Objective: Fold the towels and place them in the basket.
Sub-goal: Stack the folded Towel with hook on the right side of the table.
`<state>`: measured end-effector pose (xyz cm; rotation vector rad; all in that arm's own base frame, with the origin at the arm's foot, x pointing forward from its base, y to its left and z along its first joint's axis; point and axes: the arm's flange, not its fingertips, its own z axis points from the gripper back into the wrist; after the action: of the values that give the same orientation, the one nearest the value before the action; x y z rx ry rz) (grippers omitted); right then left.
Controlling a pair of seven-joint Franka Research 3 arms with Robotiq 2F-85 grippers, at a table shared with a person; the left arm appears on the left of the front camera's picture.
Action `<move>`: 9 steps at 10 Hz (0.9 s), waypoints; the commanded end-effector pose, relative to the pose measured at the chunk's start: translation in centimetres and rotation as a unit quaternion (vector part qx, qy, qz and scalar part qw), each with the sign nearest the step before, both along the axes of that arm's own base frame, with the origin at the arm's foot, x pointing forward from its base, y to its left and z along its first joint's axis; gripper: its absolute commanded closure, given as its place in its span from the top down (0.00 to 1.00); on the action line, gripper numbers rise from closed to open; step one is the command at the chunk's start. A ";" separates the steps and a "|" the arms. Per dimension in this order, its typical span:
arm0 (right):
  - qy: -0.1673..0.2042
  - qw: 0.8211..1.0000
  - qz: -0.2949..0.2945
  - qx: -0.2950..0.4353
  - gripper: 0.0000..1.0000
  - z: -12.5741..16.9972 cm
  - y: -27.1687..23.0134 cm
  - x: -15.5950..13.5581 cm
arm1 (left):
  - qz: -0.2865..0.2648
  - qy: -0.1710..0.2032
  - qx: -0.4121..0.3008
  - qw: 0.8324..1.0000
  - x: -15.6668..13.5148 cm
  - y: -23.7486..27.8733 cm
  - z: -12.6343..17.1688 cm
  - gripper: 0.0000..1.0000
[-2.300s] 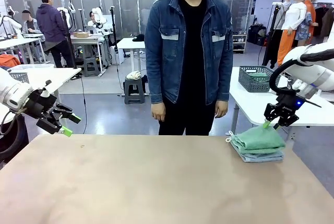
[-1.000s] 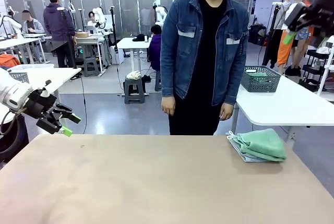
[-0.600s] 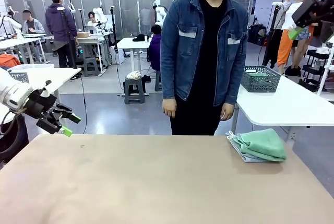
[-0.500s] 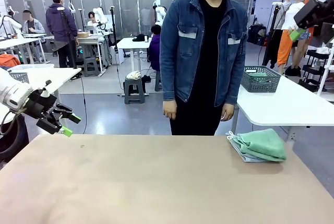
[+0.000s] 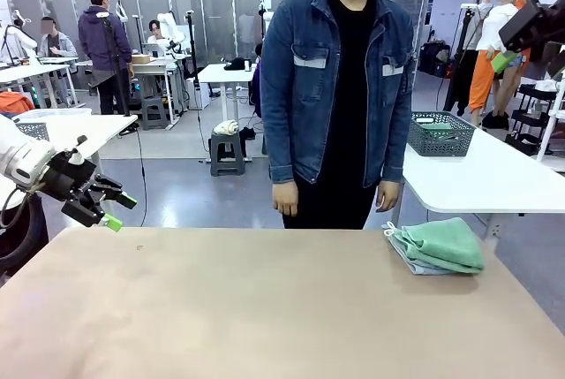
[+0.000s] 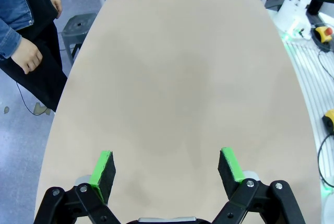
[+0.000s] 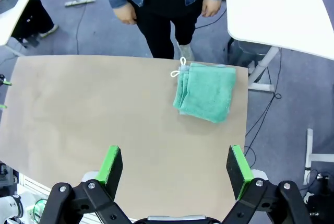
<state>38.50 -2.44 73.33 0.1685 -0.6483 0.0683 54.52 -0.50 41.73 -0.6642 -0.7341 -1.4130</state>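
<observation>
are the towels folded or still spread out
Folded: the mint green towel lies as a compact rectangle stacked on the blue-grey towel, near the table's far right corner.

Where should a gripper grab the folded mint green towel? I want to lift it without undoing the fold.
Probably by the thick folded edge away from the corner loop, coming straight down: the mint green towel lies flat atop the blue-grey towel, so pinch shallow to take only the upper one.

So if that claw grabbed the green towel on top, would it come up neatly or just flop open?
Probably flop: the mint green towel is soft terry, folded in loose layers, so a pinch would likely lift only the top fold. It looks light. It rests on a pale blue-grey towel, which might drag along. The corner loop could snag.
</observation>
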 end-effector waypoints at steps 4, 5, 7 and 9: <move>0.004 1.000 0.000 -0.001 1.00 0.3 0.0 0.2 | 0.002 -0.003 0.002 1.000 0.1 -0.1 0.0 1.00; 0.004 1.000 0.000 -0.001 1.00 0.3 0.0 0.2 | 0.002 -0.003 0.002 1.000 0.1 -0.1 0.0 1.00; 0.004 1.000 0.000 -0.001 1.00 0.3 0.0 0.2 | 0.002 -0.003 0.002 1.000 0.1 -0.1 0.0 1.00; 0.004 1.000 0.000 -0.001 1.00 0.3 0.0 0.2 | 0.002 -0.003 0.002 1.000 0.1 -0.1 0.0 1.00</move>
<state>38.61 -2.44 73.42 0.1683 -0.6483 0.0687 54.52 -0.50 41.73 -0.6642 -0.7341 -1.4130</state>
